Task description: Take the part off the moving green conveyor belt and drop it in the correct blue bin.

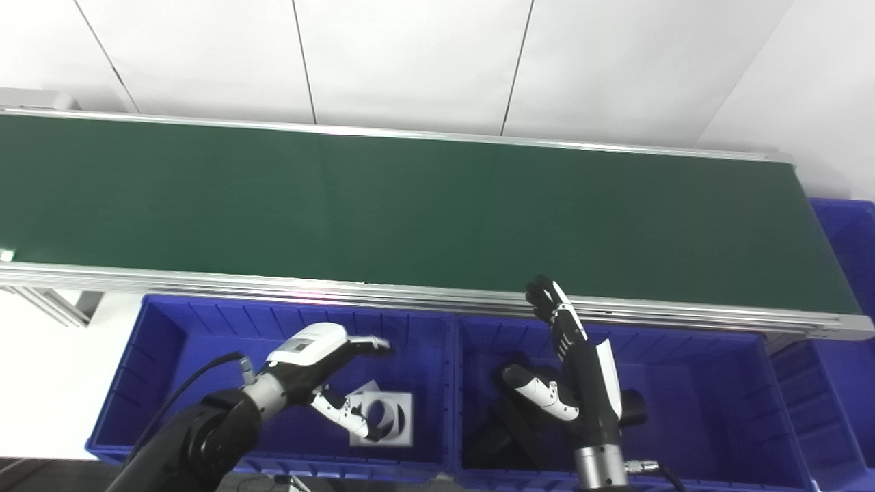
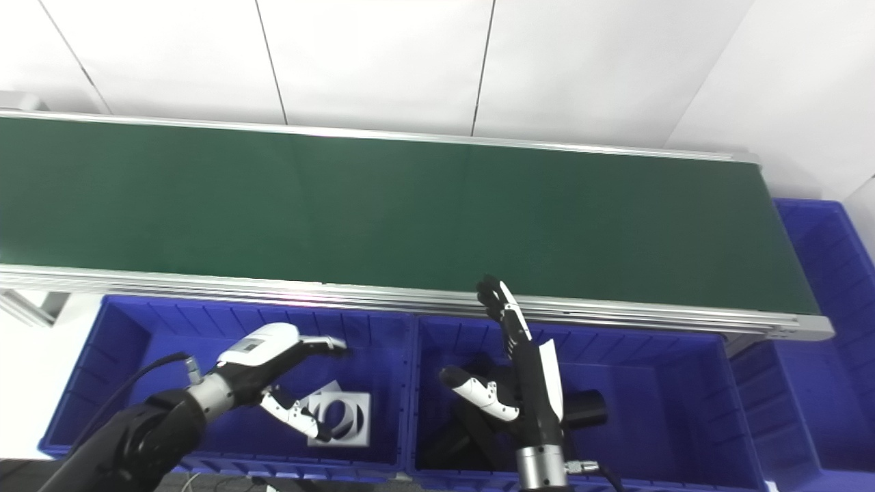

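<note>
The green conveyor belt [image 1: 410,205] runs across the view with only something small and white showing on it at the far left edge. My left hand [image 1: 321,369] is open and empty, hovering over the left blue bin [image 1: 164,355], just above white square parts with round holes [image 1: 386,417]. My right hand [image 1: 571,362] is open and empty, fingers pointing up toward the belt's near rail, over the middle blue bin [image 1: 718,396]. Black parts [image 1: 632,406] lie in that bin, partly hidden behind my right hand.
A third blue bin [image 1: 851,273] stands at the right end of the belt. The belt's metal rail [image 1: 273,283] runs along the bins' far edge. White wall panels stand behind the belt.
</note>
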`<action>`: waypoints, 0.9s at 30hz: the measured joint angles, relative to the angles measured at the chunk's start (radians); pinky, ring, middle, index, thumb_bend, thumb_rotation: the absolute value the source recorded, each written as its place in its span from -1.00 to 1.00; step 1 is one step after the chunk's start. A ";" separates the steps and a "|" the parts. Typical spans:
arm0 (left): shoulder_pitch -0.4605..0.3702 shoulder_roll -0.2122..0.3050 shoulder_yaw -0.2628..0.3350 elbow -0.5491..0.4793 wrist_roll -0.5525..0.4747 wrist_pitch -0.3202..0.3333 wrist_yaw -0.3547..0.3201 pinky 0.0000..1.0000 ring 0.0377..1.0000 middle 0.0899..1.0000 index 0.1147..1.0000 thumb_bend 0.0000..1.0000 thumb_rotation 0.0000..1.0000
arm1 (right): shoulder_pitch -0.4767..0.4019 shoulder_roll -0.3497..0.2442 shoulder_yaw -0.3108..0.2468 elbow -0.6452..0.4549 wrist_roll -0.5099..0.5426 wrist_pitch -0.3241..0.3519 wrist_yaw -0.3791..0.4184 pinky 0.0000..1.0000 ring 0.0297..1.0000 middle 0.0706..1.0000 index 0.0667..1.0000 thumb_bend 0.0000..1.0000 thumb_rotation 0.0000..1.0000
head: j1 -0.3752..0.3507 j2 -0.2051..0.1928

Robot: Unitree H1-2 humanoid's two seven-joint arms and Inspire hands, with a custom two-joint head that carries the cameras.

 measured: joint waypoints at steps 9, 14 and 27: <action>0.109 -0.169 0.106 -0.024 -0.373 -0.114 0.027 0.71 0.79 0.82 0.84 0.71 0.51 | 0.011 -0.002 -0.001 -0.023 -0.015 0.022 0.003 0.73 0.76 0.75 0.82 0.87 0.38 | 0.012 -0.022; 0.119 -0.221 0.099 0.043 -0.437 -0.259 0.048 0.72 0.78 0.83 0.84 0.73 0.54 | 0.026 -0.017 0.000 -0.031 -0.006 0.070 0.032 0.77 0.82 0.80 0.85 0.91 0.41 | 0.021 -0.040; 0.143 -0.232 0.043 0.100 -0.416 -0.276 0.194 0.70 0.77 0.82 0.85 0.68 0.37 | 0.042 -0.077 0.001 -0.035 0.044 0.097 0.100 0.78 0.79 0.81 0.88 0.89 0.25 | 0.018 -0.086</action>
